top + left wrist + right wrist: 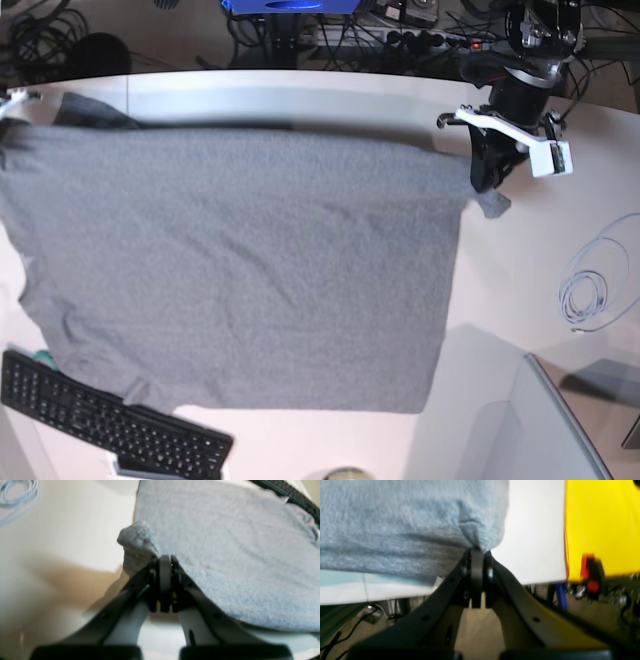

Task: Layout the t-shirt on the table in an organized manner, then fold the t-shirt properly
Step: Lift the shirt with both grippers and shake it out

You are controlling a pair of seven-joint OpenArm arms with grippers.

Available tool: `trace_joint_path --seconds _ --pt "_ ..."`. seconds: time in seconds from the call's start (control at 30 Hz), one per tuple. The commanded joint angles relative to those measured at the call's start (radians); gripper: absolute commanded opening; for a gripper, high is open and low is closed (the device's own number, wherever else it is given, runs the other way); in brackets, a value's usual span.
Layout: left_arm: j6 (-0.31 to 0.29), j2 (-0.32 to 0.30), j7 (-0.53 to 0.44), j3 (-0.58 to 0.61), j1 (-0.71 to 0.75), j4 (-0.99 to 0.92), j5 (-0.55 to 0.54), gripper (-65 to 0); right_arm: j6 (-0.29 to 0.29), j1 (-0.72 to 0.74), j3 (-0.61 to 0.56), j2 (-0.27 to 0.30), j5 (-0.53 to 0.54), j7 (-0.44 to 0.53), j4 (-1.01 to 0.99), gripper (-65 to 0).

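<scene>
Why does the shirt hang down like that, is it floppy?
Probably very floppy: the shirt sags between the left tool and the right tool, each pinching a corner. It bunches into a small lump beside the left tool, so it likely crumples easily. It looks light, since two small pinches seem to hold it up.

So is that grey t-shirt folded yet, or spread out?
Spread out: the t-shirt hangs as one wide sheet, pinched at its top corners by the left gripper and right gripper.
</scene>
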Motion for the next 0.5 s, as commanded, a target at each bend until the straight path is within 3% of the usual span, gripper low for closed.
trace_joint_path --seconds 0.0,0.1,0.2,0.27,0.37,0.47 --pt "0.004 0.000 -0.029 -0.007 0.021 0.013 -0.002 -65.0 -0.010 -0.019 0.025 0.011 0.014 0.010 0.028 -64.8" --pt "-0.016 0.023 -0.029 0.002 0.063 0.008 -0.002 -65.0 -0.010 -0.075 0.071 0.004 0.067 0.010 0.025 -64.8" --pt "-0.132 0.031 -0.027 -0.001 0.090 0.008 -0.002 -65.0 -0.010 -0.107 0.125 -0.034 0.085 0.010 0.032 -64.8" --pt "-0.177 0.054 -0.027 -0.009 0.095 0.008 -0.002 -65.0 -0.010 -0.108 0.168 -0.052 0.087 0.010 0.040 -64.8" --pt "-0.235 0.083 -0.027 -0.073 0.098 0.011 -0.011 -65.0 -0.010 -0.119 0.200 -0.071 0.088 0.010 0.052 -64.8" --pt "-0.362 0.138 -0.027 -0.190 0.083 0.013 -0.100 -65.0 -0.010 -0.107 0.198 -0.074 0.088 0.010 0.060 -64.8"
